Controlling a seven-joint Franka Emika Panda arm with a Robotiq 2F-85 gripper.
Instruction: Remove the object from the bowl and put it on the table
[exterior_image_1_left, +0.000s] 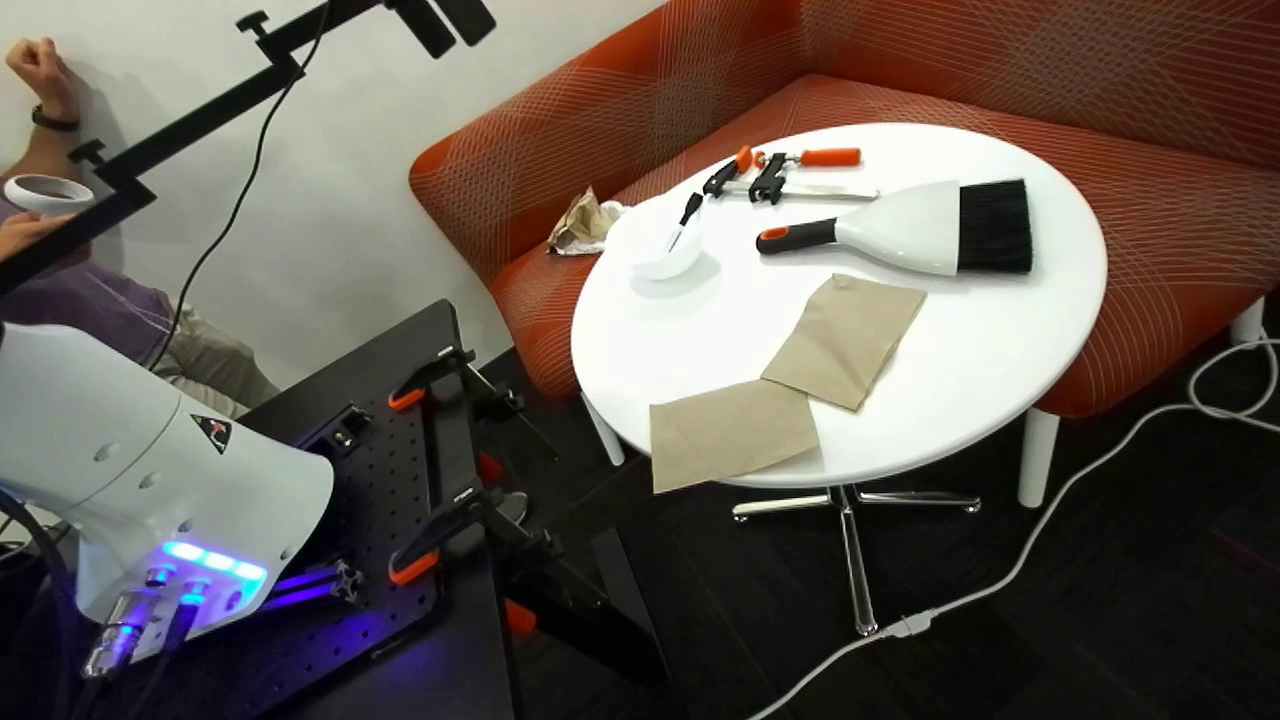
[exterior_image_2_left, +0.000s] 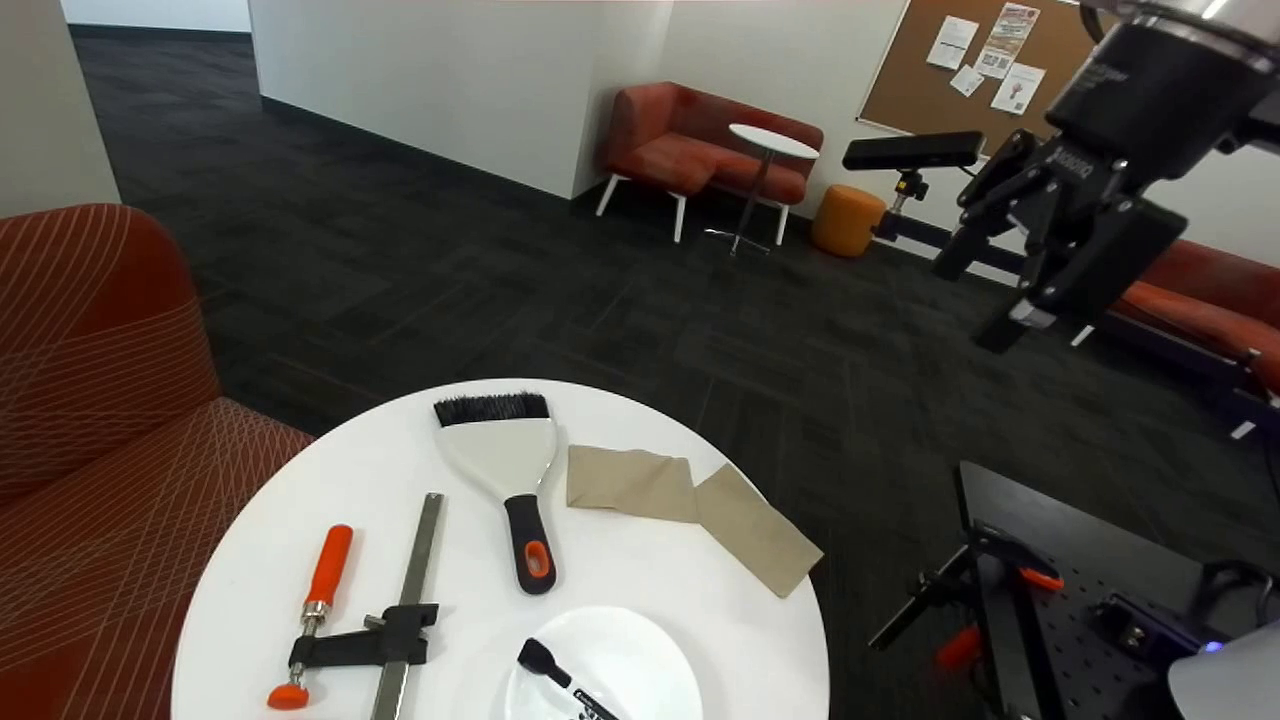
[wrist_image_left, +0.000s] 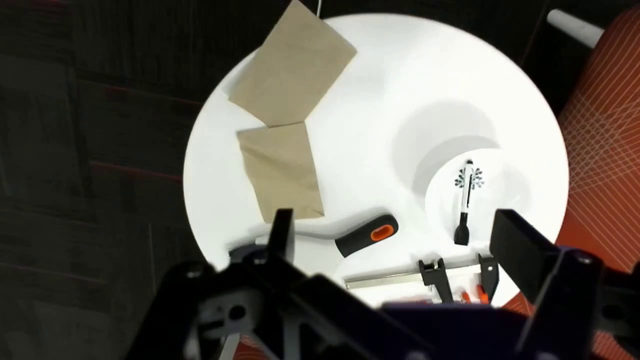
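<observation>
My hand (wrist_image_left: 393, 220) is held high, well apart from the bench (exterior_image_1_left: 1000, 350), with its two fingers (wrist_image_left: 522, 247) spread wide. In an exterior view the hand occupies the upper right; its body is tilted and the fingertips point obliquely down and to the left. In the wrist view the fingers enter from the lower part of the frame, one on each side of the gap. Through this gap, well below, the handle of the brush (exterior_image_1_left: 905, 235) and part of the bar clamp (exterior_image_2_left: 405, 635) are visible. My base (exterior_image_1_left: 200, 500) stands on a black perforated plate (exterior_image_1_left: 375, 510) near the bench, blue indicators lit. The marker (wrist_image_left: 466, 195) is located in the white bowl (exterior_image_2_left: 645, 660); it lies at a slant, its black end raised at the rim. The bowl rests on the bench, near the bar clamp. The brush lies flat between the bar clamp and two tan sheets (exterior_image_1_left: 735, 430); the sheets meet at one edge, and one of them projects past the bench edge.
</observation>
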